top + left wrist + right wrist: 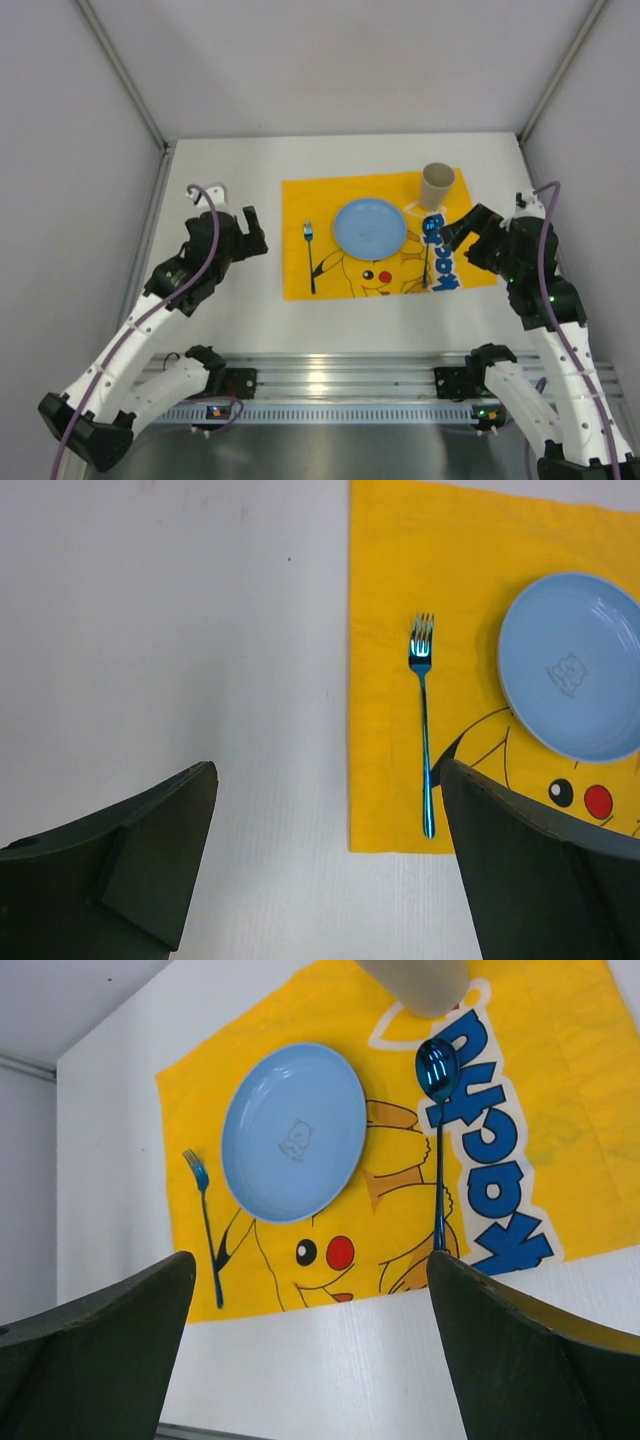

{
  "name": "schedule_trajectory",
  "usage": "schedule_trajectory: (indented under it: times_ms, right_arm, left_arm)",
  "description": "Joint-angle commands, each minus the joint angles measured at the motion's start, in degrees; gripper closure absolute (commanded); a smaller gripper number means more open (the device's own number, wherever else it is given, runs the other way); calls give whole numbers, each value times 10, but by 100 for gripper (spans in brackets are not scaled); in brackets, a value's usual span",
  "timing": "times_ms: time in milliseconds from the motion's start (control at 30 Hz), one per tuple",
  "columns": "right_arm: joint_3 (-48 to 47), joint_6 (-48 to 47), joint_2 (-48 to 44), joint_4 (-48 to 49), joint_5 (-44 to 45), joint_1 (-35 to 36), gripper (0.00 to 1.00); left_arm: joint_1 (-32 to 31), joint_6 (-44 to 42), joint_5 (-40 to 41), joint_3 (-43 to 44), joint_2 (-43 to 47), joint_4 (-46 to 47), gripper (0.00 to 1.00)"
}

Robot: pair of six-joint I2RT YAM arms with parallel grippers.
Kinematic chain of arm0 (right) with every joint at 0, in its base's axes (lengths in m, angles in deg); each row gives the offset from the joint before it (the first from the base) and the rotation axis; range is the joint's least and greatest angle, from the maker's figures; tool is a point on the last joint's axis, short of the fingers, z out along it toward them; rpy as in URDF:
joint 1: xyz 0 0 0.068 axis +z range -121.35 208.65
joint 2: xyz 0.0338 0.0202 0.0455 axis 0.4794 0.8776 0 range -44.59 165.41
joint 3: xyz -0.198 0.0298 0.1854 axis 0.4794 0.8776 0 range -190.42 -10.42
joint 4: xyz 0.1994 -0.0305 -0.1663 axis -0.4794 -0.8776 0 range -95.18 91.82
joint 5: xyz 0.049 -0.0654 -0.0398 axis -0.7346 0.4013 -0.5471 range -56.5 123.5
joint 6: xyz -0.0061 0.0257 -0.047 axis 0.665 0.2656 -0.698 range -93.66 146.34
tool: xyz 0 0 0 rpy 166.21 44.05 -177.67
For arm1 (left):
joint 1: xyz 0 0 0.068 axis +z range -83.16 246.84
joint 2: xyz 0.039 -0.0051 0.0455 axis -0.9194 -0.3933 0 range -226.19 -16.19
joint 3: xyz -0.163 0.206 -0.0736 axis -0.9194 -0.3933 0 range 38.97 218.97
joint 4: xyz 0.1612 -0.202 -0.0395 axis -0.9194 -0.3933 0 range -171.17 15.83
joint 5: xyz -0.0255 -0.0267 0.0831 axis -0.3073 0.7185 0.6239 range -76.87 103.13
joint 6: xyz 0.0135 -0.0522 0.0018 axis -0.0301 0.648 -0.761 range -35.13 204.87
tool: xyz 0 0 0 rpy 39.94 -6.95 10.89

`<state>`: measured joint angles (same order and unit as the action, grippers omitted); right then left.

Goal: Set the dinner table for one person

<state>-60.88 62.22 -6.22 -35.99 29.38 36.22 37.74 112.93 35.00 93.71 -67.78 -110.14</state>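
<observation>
Grippers on both arms gape wide and hold nothing. The left gripper [327,775] hangs over bare tabletop [230,300] just left of the mat, and the right gripper [310,1260] hangs above the mat's near right edge, close to the spoon's handle.

The tabletop is the broad white matte surface spanning the whole workspace in front of the arm bases. I judge it rigid and fixed. It is a surface to set things on, not something to grasp, and it looks smooth enough that cloth could slide on it.

On it lies the yellow Pikachu cloth mat [300,280], soft and likely to wrinkle if dragged. A blue plate [370,226] sits in the middle of the mat, with a blue fork [311,255] to its left and a blue spoon [428,250] to its right. A beige cup [437,184] stands at the far right corner; its material is hard to tell from here. The setting looks complete. If anything needs nudging, the thin cutlery is best pinched mid-handle.
</observation>
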Motion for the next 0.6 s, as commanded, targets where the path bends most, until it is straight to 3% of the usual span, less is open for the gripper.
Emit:
schedule_trajectory:
  times_ms: [0, 567]
  right_arm:
    - [10, 40, -26, 50, 18, -5, 0]
    - [33, 20, -59, 37, 65, -6, 0]
  left_arm:
    - [-2, -21, 70, -44, 59, 67, 2]
    - [-2, -29, 53, -79, 92, 89, 1]
